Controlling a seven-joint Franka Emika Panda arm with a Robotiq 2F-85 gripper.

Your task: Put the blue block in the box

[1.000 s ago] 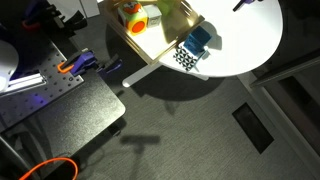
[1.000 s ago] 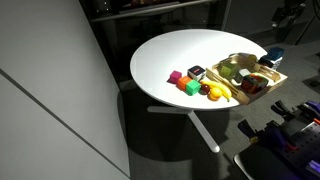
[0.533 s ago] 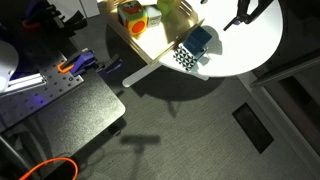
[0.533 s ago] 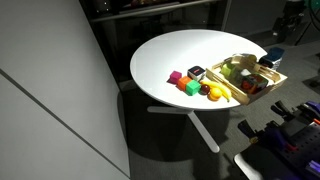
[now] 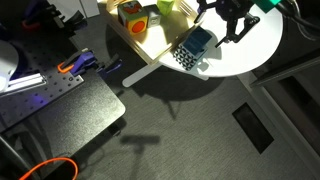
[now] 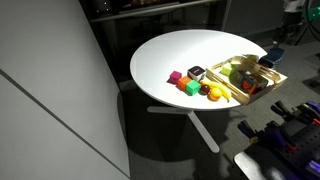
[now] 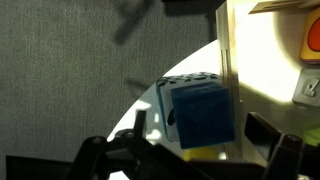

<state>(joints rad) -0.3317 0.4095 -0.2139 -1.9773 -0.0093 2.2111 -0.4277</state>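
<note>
The blue block (image 5: 198,39) is a small blue cube resting on a black-and-white patterned block (image 5: 183,58) at the end of the light-wood box (image 5: 152,53). It lies outside the walls. It also shows in an exterior view (image 6: 274,56) by the box (image 6: 236,92). My gripper (image 5: 228,22) is open and empty, hovering just beside and above the block. In the wrist view the blue block (image 7: 204,113) sits between my spread fingers (image 7: 198,128), untouched.
The box holds yellow, orange and green toys (image 5: 133,14). Loose blocks, pink (image 6: 174,77), green (image 6: 187,87) and a patterned one (image 6: 196,72), lie on the round white table (image 6: 180,52). The table edge and dark floor are close to the blue block.
My gripper has moved across the table toward the box and now hangs over the blue block. The block and the box have not moved.
</note>
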